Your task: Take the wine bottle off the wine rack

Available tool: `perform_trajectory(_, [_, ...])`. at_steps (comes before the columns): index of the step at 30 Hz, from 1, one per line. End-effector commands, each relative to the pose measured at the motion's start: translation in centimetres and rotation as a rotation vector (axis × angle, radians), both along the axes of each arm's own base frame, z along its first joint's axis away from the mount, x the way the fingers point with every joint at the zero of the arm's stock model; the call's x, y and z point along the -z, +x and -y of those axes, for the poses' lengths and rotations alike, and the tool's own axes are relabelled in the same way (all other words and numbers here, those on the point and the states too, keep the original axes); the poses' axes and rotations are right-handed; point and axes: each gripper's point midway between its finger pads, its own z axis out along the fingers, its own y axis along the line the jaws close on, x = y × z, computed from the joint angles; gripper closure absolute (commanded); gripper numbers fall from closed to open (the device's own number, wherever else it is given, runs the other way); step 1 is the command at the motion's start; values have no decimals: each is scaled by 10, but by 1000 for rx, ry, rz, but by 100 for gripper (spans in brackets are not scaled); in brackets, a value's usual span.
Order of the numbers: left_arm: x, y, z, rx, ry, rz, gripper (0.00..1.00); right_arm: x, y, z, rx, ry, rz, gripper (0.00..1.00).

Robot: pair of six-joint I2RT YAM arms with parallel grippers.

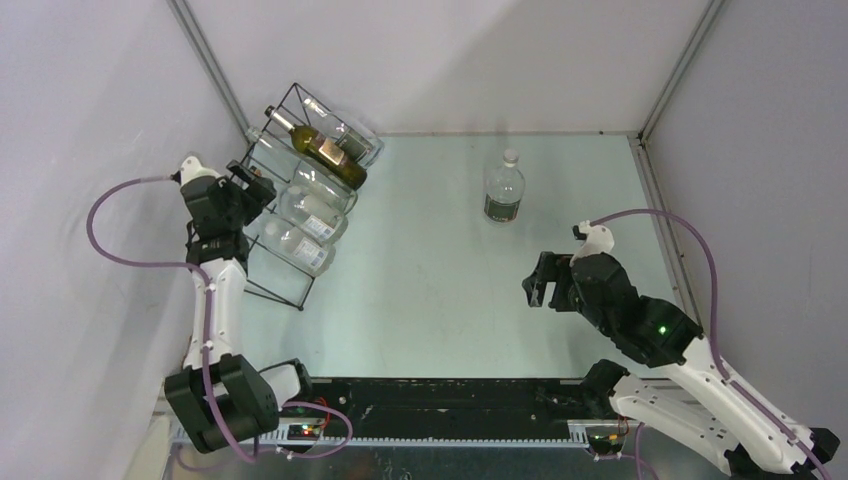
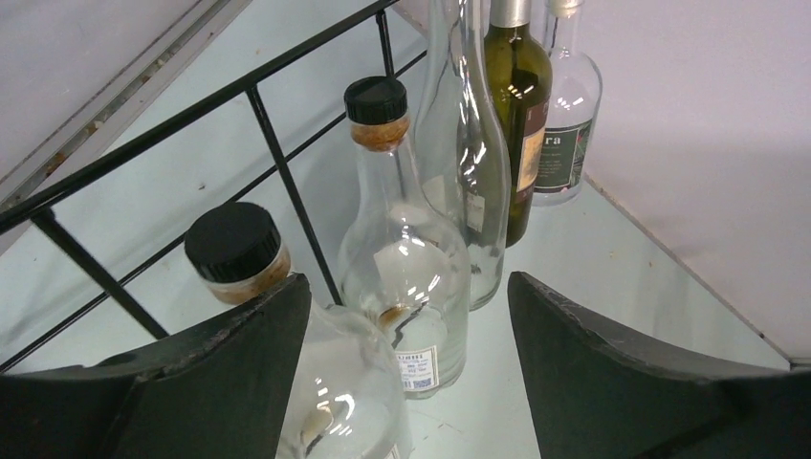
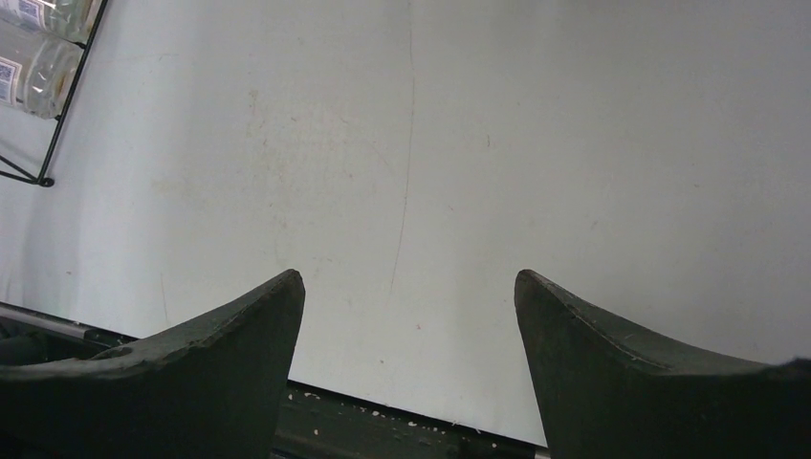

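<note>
Along the near edge of the pale grey-green worktop (image 1: 430, 260) runs a black toothed rail (image 1: 450, 400), with the two white arm bases at its ends. Just beyond it, towards the right edge, the right gripper (image 1: 540, 280) hangs over bare surface. In its wrist view the right gripper (image 3: 409, 282) has its dark fingers (image 3: 191, 373) spread wide with nothing between them.

By the left edge, about midway back, the left gripper (image 1: 252, 188) is at the side of the black thin-wire wine rack (image 1: 272, 299), which stands along the left edge and reaches towards the far left corner. The left wrist view shows this gripper (image 2: 406, 282) also spread open and holding nothing. A clear glass bottle with a black screw cap (image 2: 232, 241) sits just beside its left finger (image 2: 239, 363); contact cannot be told. A second clear bottle with a black cap over cork (image 2: 406, 258) lies ahead, in the gap.

These two clear bottles (image 1: 297, 247) (image 1: 315, 205) lie in the nearer cells of the rack. Further back, the dark green glass wine bottle (image 1: 325, 150) with a gold label lies in the rack's upper part, its neck pointing at the left wall. A clear bottle with a dark label (image 1: 350, 135) lies just beyond it.

Well apart from the rack, near the middle of the far edge, a clear plastic bottle with a dark label (image 1: 504, 188) stands upright.
</note>
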Motion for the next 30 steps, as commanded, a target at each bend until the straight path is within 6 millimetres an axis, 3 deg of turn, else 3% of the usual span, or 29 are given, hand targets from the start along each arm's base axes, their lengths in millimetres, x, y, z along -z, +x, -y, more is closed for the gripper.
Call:
perform_trajectory(1, [1, 10, -7, 0, 16, 19, 14, -2, 9, -5, -1, -7, 28, 16])
perform_trajectory(10, [16, 13, -12, -26, 2, -28, 11, 0, 12, -7, -10, -25, 33, 16])
perform_trajectory(16, [8, 8, -8, -15, 2, -17, 9, 0, 12, -8, -18, -25, 36, 16])
perform_trajectory(21, [-14, -13, -4, -33, 12, 15, 9, 0, 10, -5, -13, -23, 31, 15])
perform_trajectory(25, [-18, -36, -3, -77, 16, 6, 8, 2, 8, -2, -1, -26, 23, 16])
perform_trajectory(30, [-7, -47, -8, -123, 12, -39, 7, 2, 6, -1, 1, -21, 21, 16])
